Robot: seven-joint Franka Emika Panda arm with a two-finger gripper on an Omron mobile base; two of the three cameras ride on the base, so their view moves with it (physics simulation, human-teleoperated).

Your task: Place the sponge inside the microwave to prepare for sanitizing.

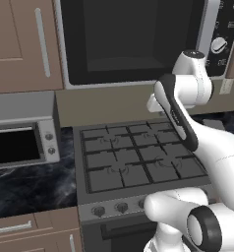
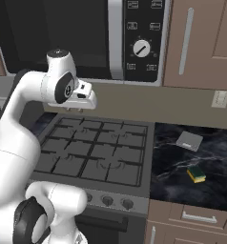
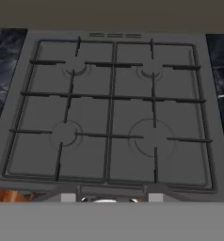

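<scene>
The sponge (image 2: 197, 174), yellow with a green top, lies on the dark marble counter to the right of the stove. The microwave (image 1: 133, 39) hangs above the stove with its dark glass door shut; its grey bar handle (image 2: 115, 38) and white dial (image 2: 141, 48) are on its right side. My gripper (image 2: 77, 108) hovers over the front of the stove, pointing down, well to the left of the sponge. In the hand view the gripper (image 3: 111, 197) has its two fingertips (image 3: 68, 197) standing apart with nothing between them, above the burner grates.
A four-burner gas stove (image 1: 133, 157) fills the middle, with knobs along its front edge. A silver toaster oven (image 1: 20, 142) stands on the counter to its left. A flat grey square object (image 2: 189, 140) lies behind the sponge. Wooden cabinets (image 2: 201, 43) flank the microwave.
</scene>
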